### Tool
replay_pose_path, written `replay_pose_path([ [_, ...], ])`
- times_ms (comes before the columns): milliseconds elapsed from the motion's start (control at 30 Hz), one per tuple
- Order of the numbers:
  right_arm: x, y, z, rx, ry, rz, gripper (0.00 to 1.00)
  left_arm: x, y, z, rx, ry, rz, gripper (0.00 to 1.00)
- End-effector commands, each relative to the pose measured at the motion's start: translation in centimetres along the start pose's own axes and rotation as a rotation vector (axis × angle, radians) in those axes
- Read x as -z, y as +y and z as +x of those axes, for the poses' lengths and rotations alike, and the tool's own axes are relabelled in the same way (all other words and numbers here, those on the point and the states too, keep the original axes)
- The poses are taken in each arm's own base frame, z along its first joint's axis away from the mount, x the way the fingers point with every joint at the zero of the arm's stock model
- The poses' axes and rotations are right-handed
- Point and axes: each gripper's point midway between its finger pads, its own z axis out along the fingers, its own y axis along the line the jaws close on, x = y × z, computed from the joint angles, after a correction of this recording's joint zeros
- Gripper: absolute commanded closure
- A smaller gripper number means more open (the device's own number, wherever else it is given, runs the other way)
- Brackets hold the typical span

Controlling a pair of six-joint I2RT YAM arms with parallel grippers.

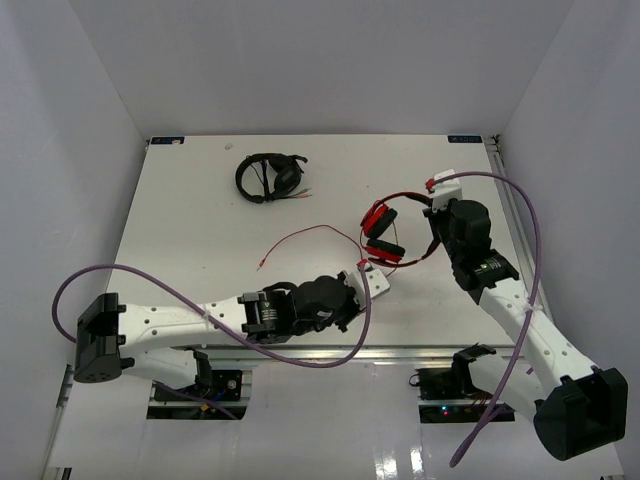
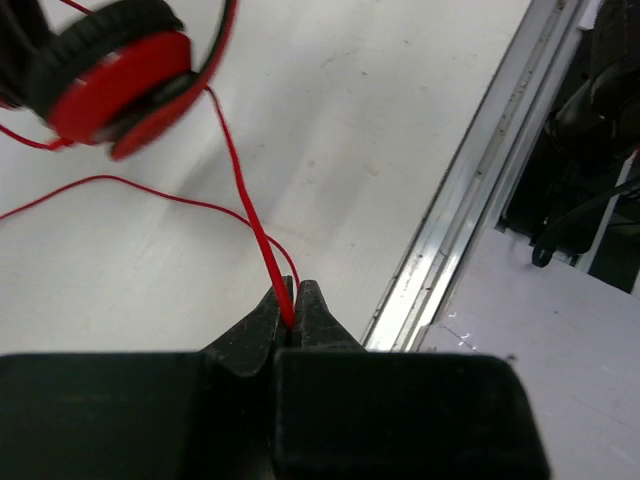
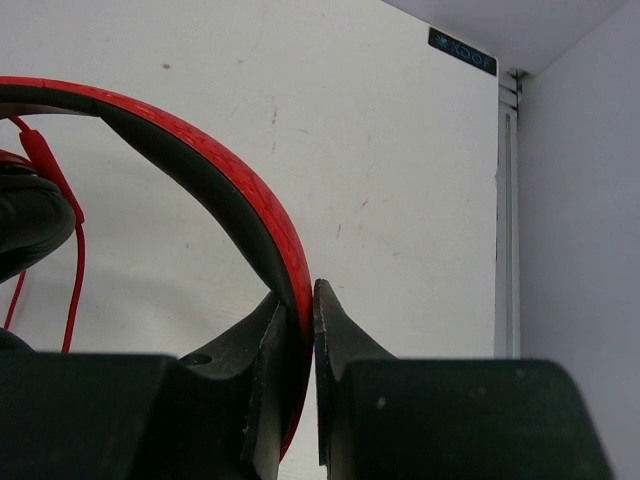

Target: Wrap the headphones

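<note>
Left gripper (image 2: 297, 298) is pinching its fingers shut on the thin red cable (image 2: 243, 195). Right gripper (image 3: 298, 300) is clamping almost closed on the curved red plastic headband (image 3: 225, 165). The red over-ear headphones with black pads (image 1: 383, 236) are hanging out to the right of, and nearer than, the black over-ear headphones (image 1: 268, 177). I can't tell if they're touching the white table (image 1: 190, 230). The cable's loose end is lying nearer than that black pair.
</note>
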Motion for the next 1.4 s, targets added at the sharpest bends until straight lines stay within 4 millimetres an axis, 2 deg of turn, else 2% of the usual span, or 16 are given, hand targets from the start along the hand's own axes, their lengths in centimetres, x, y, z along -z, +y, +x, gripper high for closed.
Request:
replay_pose_path([
  [0,1.4,1.3,-5.2,0.240,-0.197,-0.133,0.92,2.1,3.5,-2.4,-0.108,0.013,-0.126,1.00],
  [67,1.9,2.9,-4.5,0.331,-0.174,-0.242,0.92,1.8,4.8,-3.0,-0.116,0.017,-0.156,1.00],
  [233,3.2,5.4,-3.8,0.451,-0.180,-0.412,0.92,1.0,7.5,-4.5,-0.136,0.010,-0.210,1.00],
  [433,4.0,6.8,-2.0,0.471,-0.165,-0.489,0.92,0.3,9.7,-5.8,-0.123,-0.021,-0.238,1.00],
  [633,4.0,7.8,-1.0,0.440,-0.145,-0.499,0.92,-0.8,10.2,-6.8,-0.127,-0.031,-0.219,1.00],
  [900,4.0,9.1,-0.1,0.439,-0.125,-0.494,0.92,-3.3,10.4,-8.7,-0.178,0.023,-0.219,1.00],
  [1000,4.0,9.2,0.0,0.439,-0.120,-0.478,0.92,-4.0,10.8,-8.0,-0.198,0.072,-0.238,1.00],
  [1200,4.0,8.5,-0.2,0.429,-0.117,-0.441,0.92,-3.4,13.0,-5.9,-0.219,0.145,-0.345,1.00],
  [1367,5.7,10.1,-1.1,0.396,-0.135,-0.567,0.92,-2.5,15.3,-4.3,-0.186,0.165,-0.411,1.00],
])
